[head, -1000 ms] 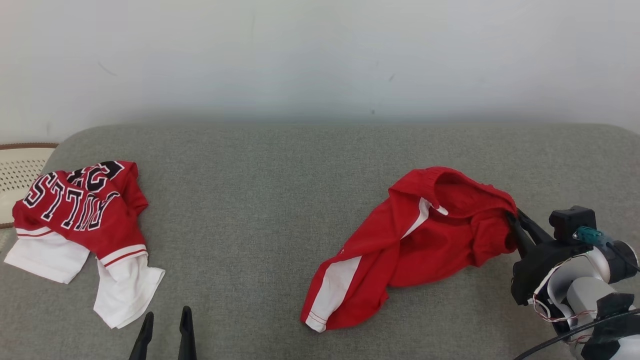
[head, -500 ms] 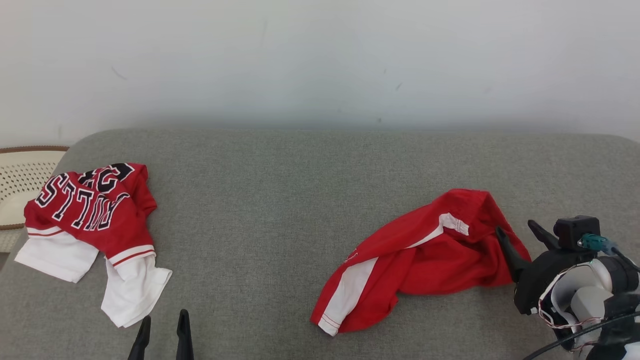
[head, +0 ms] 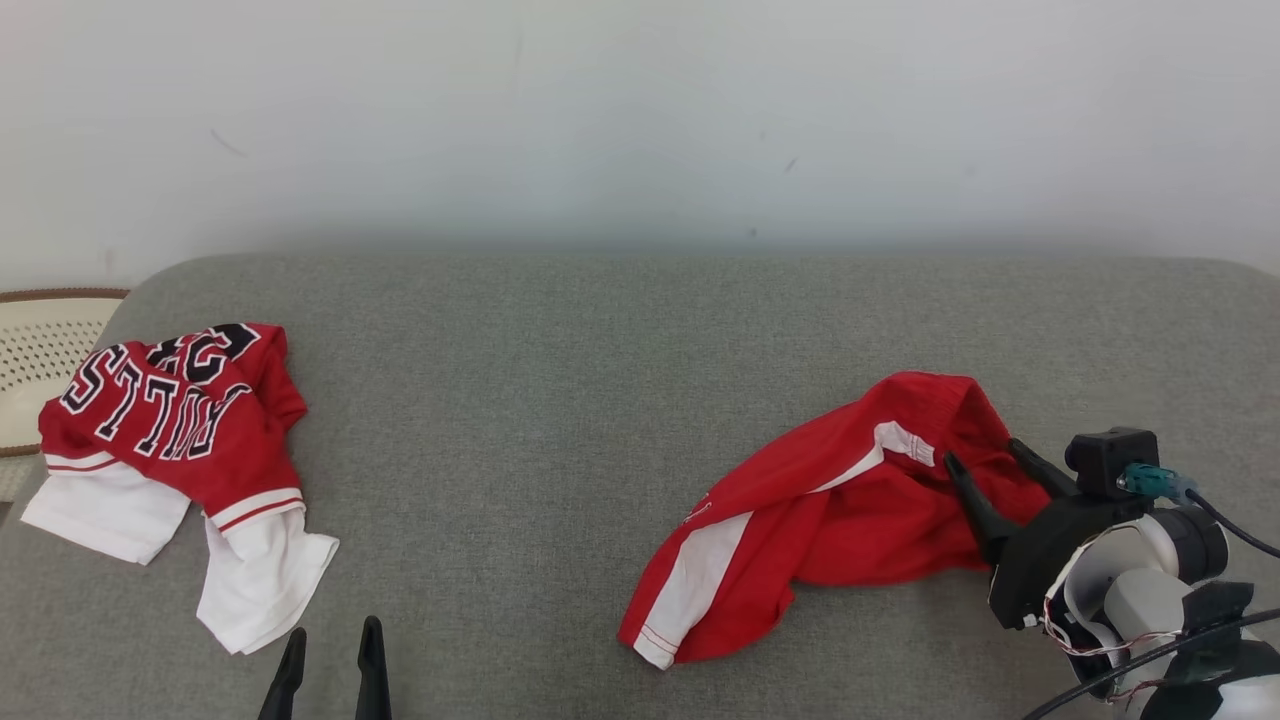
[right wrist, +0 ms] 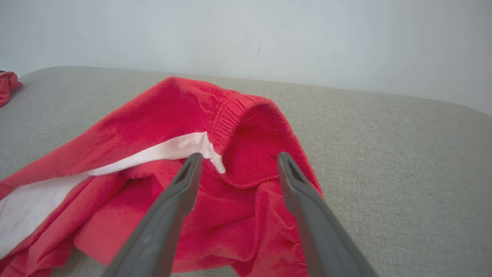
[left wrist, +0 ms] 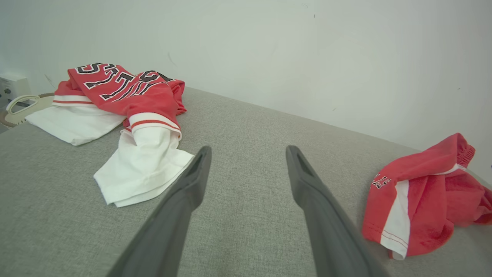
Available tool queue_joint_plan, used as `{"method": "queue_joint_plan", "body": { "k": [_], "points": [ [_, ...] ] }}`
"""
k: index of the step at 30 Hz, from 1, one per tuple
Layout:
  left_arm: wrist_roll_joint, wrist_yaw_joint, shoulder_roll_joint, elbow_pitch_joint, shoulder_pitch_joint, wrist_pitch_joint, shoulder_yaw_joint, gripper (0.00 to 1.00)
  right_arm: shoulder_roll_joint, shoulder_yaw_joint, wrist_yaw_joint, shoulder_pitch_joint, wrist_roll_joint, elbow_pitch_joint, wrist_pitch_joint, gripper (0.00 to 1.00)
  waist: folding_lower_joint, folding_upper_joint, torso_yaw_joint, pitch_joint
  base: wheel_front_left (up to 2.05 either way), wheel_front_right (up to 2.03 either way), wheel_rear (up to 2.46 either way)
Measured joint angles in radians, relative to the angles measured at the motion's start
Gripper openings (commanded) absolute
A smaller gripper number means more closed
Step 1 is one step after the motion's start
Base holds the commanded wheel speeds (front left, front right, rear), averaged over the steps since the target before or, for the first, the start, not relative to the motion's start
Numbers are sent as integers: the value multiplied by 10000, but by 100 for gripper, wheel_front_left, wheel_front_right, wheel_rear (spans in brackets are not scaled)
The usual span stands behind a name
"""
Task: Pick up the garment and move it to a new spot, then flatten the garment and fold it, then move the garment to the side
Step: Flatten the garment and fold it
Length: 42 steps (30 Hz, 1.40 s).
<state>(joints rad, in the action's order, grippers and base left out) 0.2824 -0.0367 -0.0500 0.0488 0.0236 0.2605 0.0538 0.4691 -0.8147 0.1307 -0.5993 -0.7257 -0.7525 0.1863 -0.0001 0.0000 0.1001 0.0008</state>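
The garment (head: 840,510), red shorts with a white side stripe, lies crumpled on the right part of the grey cushion (head: 560,400). It also appears in the left wrist view (left wrist: 419,192) and the right wrist view (right wrist: 161,134). My right gripper (head: 980,452) is open, its fingers spread over the elastic waistband (right wrist: 230,111) without pinching it. In the right wrist view the right gripper (right wrist: 239,155) has red cloth lying beneath and between its fingers. My left gripper (head: 335,627) is open and empty near the cushion's front edge, left of centre (left wrist: 249,147).
A red jersey (head: 170,410) with black-and-white lettering and white parts lies bunched at the cushion's left end (left wrist: 123,96). A pale perforated basket (head: 40,360) stands beyond the left edge. A white wall (head: 640,120) runs behind the cushion.
My right gripper opened and let go of the shorts, which dropped lower and flatter on the cushion. The gripper then shifted left over the waistband. The left gripper stayed put.
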Motion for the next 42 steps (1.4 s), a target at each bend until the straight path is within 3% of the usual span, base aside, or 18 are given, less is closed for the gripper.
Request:
{"method": "queue_joint_plan", "body": {
  "k": [15,16,17,18,19,20,21,29,42],
  "points": [
    [-13,52,-2,-33,-262,0,8,100,-378,-750,0,-930,-456,-1450,-173,100,1,0,594,544,0,0,0],
    [-13,56,0,-29,-274,0,12,100,-412,-796,0,-972,-514,-1547,-167,96,1,0,635,599,0,0,0],
    [-13,61,-2,-25,-300,0,2,100,-441,-840,0,-1023,-573,-1643,-140,77,1,0,675,649,0,0,0],
    [-13,63,-4,-25,-326,0,6,100,-458,-884,0,-1081,-598,-1726,-128,47,1,0,717,696,0,0,0],
    [-13,73,-2,-23,-343,0,10,100,-472,-922,0,-1125,-658,-1781,-128,26,1,1,757,735,0,0,0],
    [-13,71,-2,-25,-348,0,21,100,-483,-982,0,-1147,-725,-1808,-125,7,1,0,791,773,0,0,0],
    [-13,61,-2,-25,-348,0,23,100,-502,-1057,0,-1161,-782,-1822,-98,0,1,0,818,812,0,0,0],
    [33,-84,0,23,-336,0,-29,100,-313,-1657,0,-1200,-1442,-1200,59,0,2,0,664,751,0,0,0],
    [167,-176,0,48,-32,0,88,100,1469,-3074,0,-672,-2487,2013,-732,0,1,0,-349,145,0,0,0]
  ]
}}
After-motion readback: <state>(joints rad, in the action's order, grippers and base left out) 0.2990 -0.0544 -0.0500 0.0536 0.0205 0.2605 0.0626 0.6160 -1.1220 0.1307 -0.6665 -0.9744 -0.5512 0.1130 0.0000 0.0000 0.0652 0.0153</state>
